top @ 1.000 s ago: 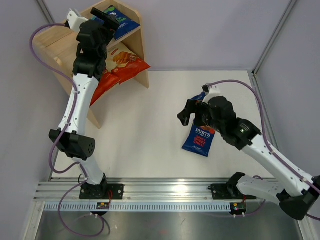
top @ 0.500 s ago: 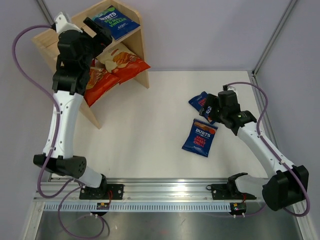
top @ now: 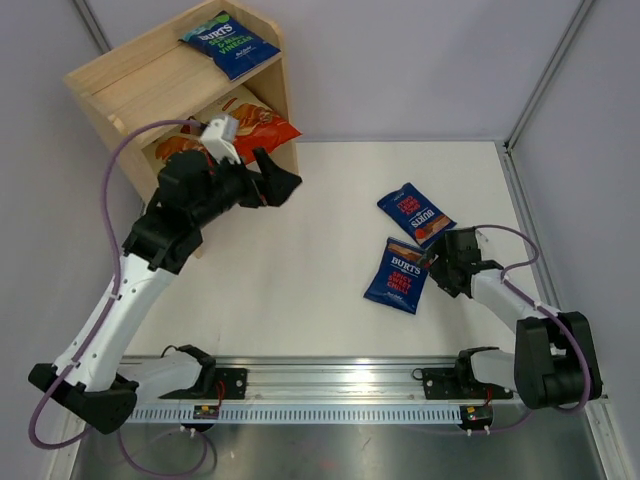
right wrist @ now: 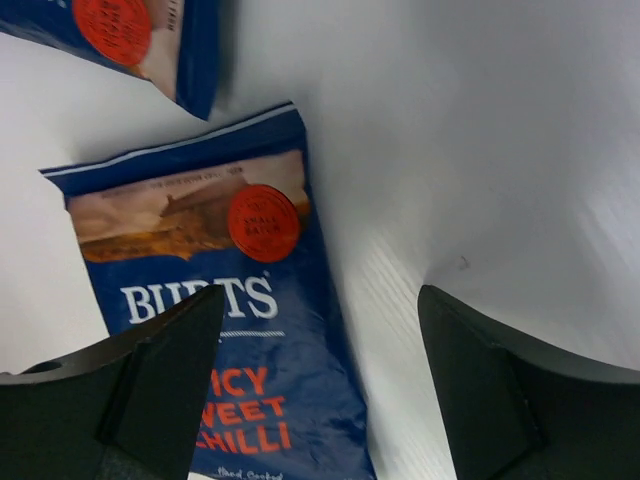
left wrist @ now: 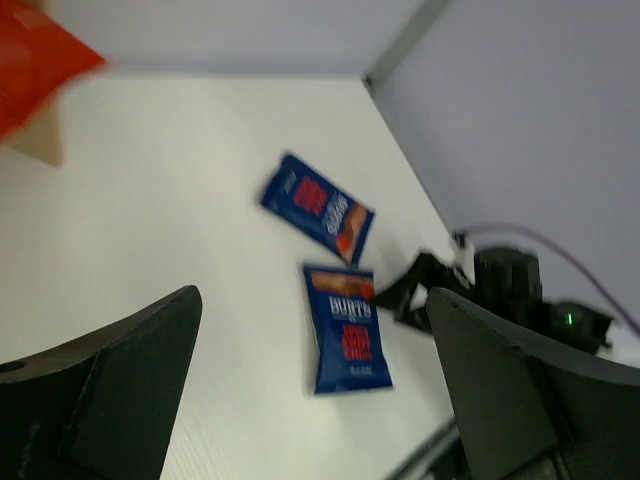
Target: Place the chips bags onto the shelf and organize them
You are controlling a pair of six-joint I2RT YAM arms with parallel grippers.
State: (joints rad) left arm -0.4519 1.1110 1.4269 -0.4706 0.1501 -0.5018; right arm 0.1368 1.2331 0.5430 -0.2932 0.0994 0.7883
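Note:
The wooden shelf (top: 120,85) stands at the far left. A Burts bag with green print (top: 230,42) lies on its top tier. Two Cassava Chips bags (top: 262,122) (top: 178,148) lie on the lower tier, one poking out the front. Two Burts bags with red print lie flat on the table (top: 415,214) (top: 398,274); both show in the left wrist view (left wrist: 318,205) (left wrist: 347,330). My left gripper (top: 281,181) is open and empty, in the air right of the shelf. My right gripper (top: 441,268) is open, low beside the nearer bag (right wrist: 220,340).
White table with grey walls at the back and right. The aluminium rail (top: 330,385) with both arm bases runs along the near edge. The left arm's purple cable (top: 125,165) loops in front of the shelf. The right arm (left wrist: 510,290) lies low at the table's right.
My left arm has pulled back from the shelf and swung right and down over the table. My right gripper moved off the farther Burts bag and dropped toward the near right.

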